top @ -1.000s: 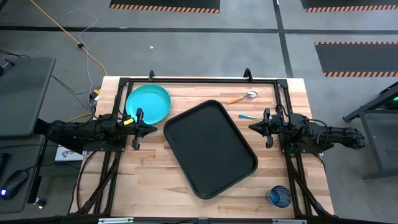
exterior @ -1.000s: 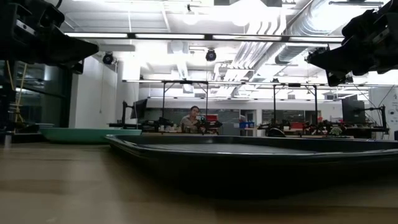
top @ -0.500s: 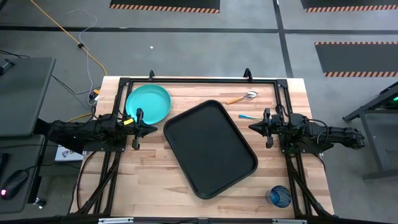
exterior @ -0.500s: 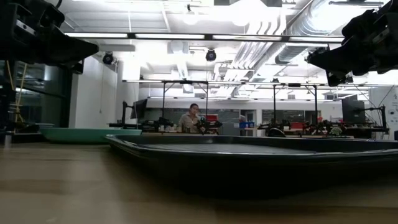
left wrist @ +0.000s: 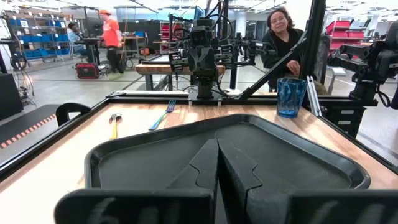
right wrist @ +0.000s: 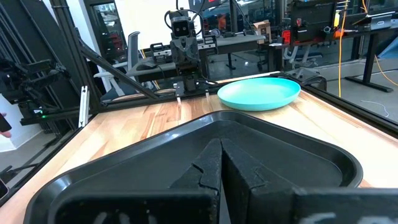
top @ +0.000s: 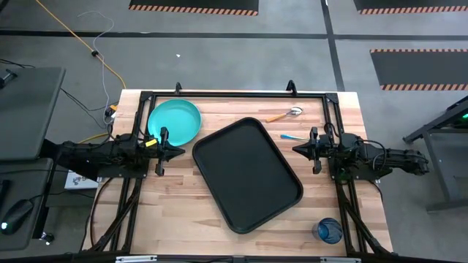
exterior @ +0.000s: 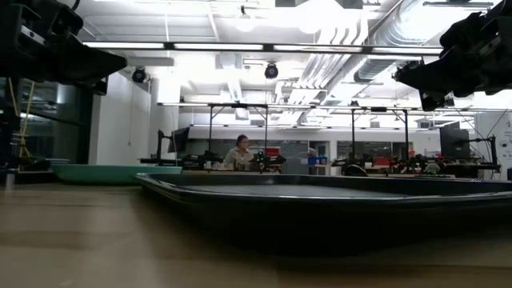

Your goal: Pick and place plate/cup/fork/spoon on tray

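- Tray (top: pixel 247 174) empty; both sets of jaws closed together, left gripper (top: pixel 178 152), right gripper (top: pixel 296 150).
- Left gripper: part jaws, approach plate (top: pixel 174 122) rim at 11 o'clock, grip squarely.

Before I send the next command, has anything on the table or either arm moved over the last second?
Nothing on the table has visibly changed. Both arms wait at the table's sides, the left end effector and the right end effector shut and empty. The tray holds nothing; plate, spoon, fork and cup lie where they were.
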